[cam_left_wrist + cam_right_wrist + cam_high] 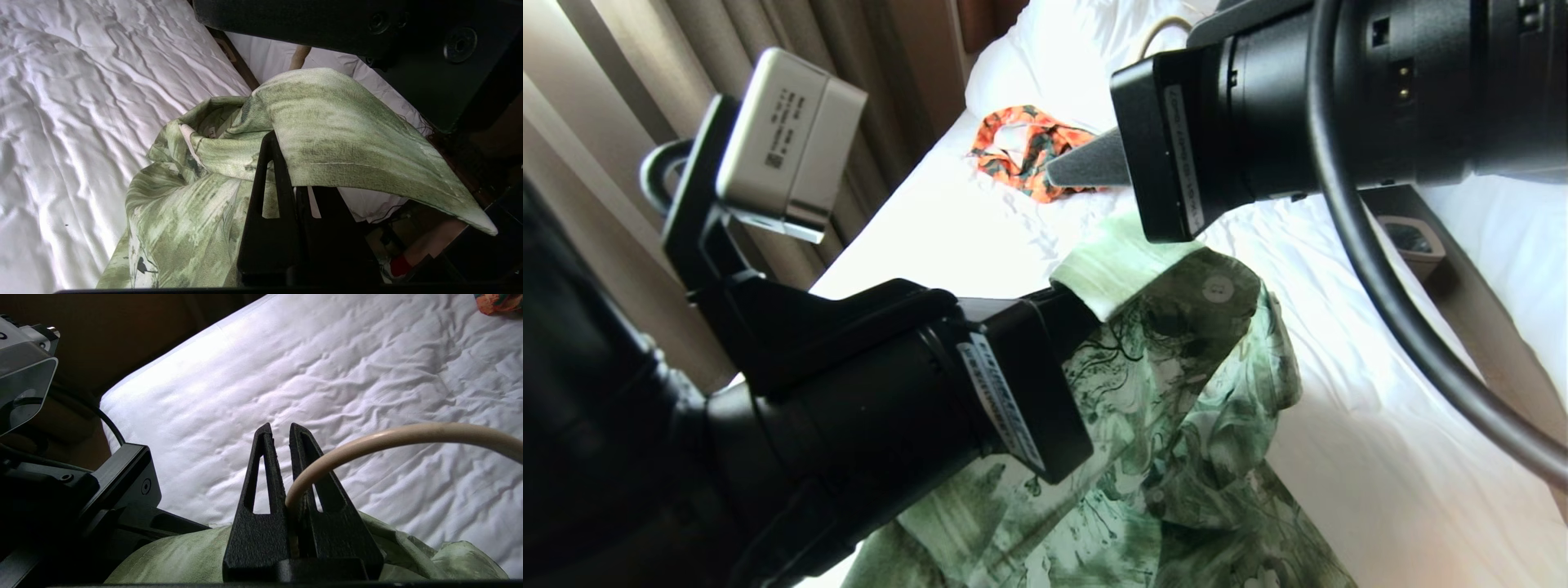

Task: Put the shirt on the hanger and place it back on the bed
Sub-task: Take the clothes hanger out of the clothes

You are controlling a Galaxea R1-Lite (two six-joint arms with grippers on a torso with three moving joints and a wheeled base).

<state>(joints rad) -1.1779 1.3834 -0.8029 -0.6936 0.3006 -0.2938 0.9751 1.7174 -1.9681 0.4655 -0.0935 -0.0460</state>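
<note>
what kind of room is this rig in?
Most likely a hotel-style bedroom: a bed with wrinkled white sheets, a white pillow by a dark wooden headboard, floor-length curtains alongside, and a second white bed across a narrow gap.

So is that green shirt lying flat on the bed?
No. The shirt is bunched and lifted, its collar pinched in the left claw above the bed.

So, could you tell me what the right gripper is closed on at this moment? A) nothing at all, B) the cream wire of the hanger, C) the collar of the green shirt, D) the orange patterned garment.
B: in the right wrist view the right gripper has its fingers pinched on the cream wire of the hanger, above the shirt, which the left gripper holds.
</note>
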